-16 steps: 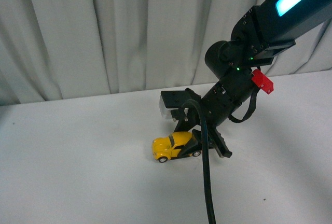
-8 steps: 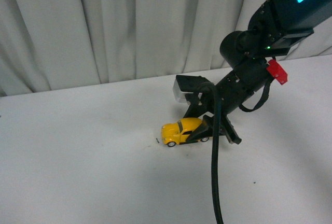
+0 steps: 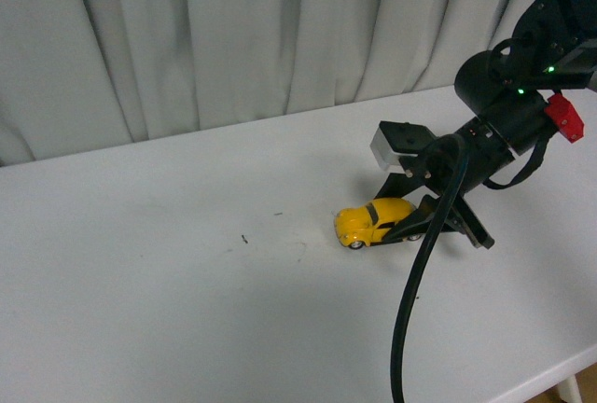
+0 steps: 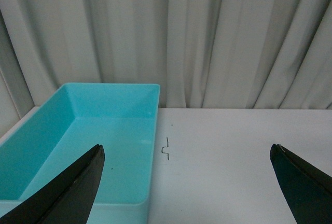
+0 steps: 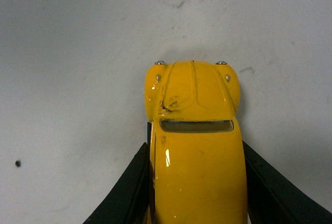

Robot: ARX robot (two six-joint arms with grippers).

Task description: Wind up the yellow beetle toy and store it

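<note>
table [image 3: 168,310]: bare left of yellow beetle toy [image 3: 373,221] | curtain [image 3: 233,39]: walls far edge | bin [image 4: 111,102]: open on top

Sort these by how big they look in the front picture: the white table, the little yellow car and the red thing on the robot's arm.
1. White flat table, by far the largest.
2. Yellow rounded toy car.
3. Red plastic tab on the arm, the smallest as seen here.

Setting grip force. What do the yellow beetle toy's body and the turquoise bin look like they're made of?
The yellow beetle toy: glossy yellow paint with sharp highlights. A dark scuff on the hood looks like chipped paint, which suggests painted die-cast metal, though hard plastic isn't ruled out.
The turquoise bin: smooth, uniform colour, soft sheen, rounded moulded corners, so most likely plastic.
</note>
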